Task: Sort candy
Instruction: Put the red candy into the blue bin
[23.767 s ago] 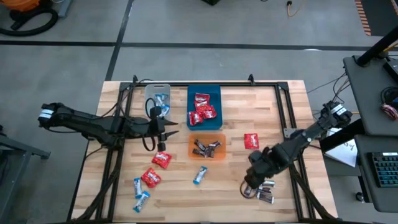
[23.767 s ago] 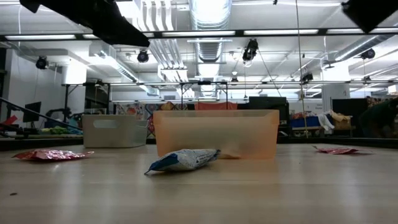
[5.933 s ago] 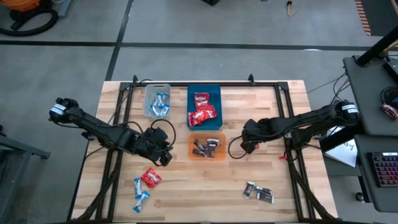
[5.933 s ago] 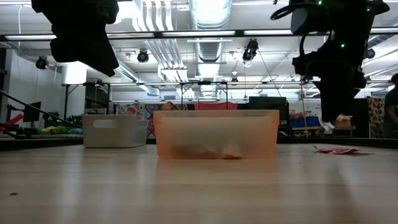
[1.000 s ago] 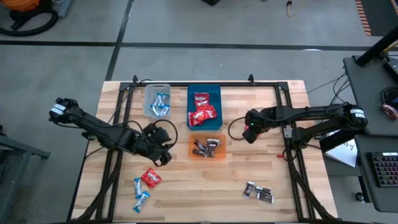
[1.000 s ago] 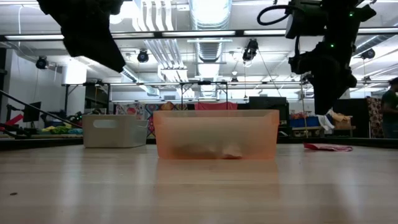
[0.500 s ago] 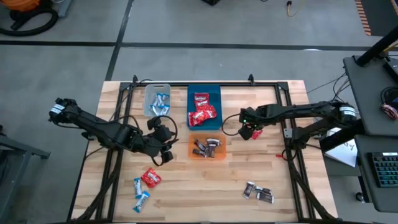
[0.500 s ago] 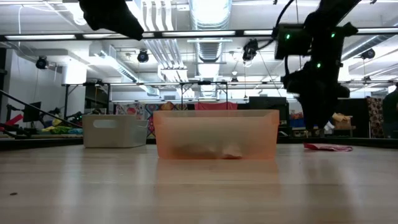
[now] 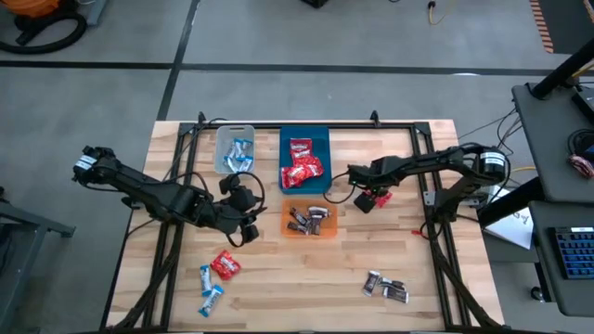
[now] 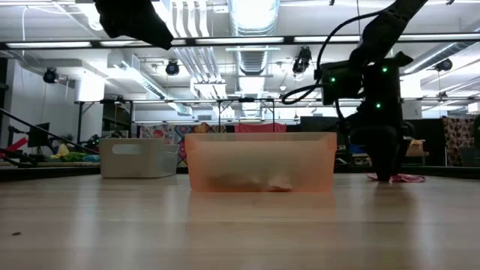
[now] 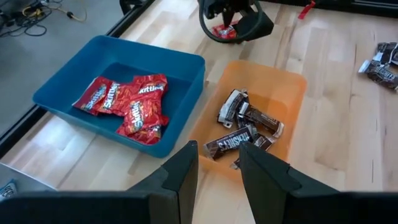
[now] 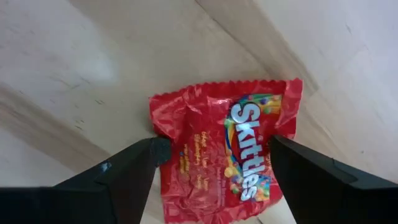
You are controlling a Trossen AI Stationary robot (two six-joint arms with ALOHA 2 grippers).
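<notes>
straddling red candy (image 12: 227,155) | right gripper (image 12: 211,165) jaws spread, either side

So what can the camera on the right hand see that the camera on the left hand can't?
Only the right wrist view shows the red candy close up on the bare wood, lying between the open right gripper fingers.

Only the left wrist view shows the blue bin of red candies, the orange bin of brown candies, loose brown candies, and the left gripper.

Both show that red candy, though far away in the left wrist view, and the table.
</notes>
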